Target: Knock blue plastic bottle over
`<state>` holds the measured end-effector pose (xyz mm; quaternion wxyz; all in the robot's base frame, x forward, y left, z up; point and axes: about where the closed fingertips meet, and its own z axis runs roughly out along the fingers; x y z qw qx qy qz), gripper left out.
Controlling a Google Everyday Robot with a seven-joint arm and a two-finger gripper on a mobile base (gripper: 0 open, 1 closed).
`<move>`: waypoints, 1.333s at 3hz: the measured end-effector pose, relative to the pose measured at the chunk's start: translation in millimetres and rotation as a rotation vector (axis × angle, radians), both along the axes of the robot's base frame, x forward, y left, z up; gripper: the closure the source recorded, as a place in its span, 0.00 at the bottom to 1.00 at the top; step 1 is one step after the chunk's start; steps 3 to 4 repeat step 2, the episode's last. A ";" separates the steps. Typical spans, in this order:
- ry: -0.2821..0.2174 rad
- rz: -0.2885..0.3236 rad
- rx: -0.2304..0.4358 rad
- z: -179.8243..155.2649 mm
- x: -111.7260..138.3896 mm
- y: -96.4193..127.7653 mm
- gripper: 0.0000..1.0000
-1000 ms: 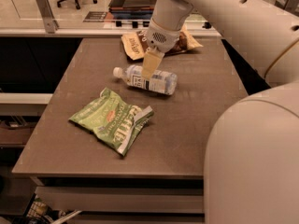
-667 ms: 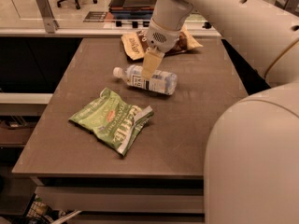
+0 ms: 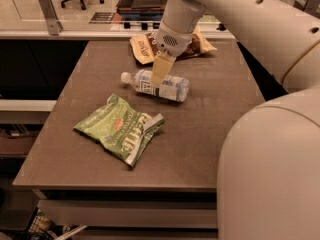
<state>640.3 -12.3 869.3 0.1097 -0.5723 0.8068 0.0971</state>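
The blue plastic bottle (image 3: 165,86) lies on its side on the brown table (image 3: 215,134), white cap pointing left, label facing the camera. My gripper (image 3: 160,74) hangs from the white arm just over the bottle's middle, one tan finger overlapping the label. The far side of the bottle behind the finger is hidden.
A green snack bag (image 3: 120,129) lies in front of the bottle at the left. A brown snack bag (image 3: 150,46) lies at the table's back edge behind the arm. The robot's white body (image 3: 270,169) fills the lower right.
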 end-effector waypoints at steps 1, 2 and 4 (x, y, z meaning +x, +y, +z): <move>-0.001 0.001 0.001 -1.8 1.1 1.6 0.00; -0.001 0.001 0.001 -1.8 1.2 1.7 0.00; -0.001 0.001 0.001 -1.8 1.2 1.7 0.00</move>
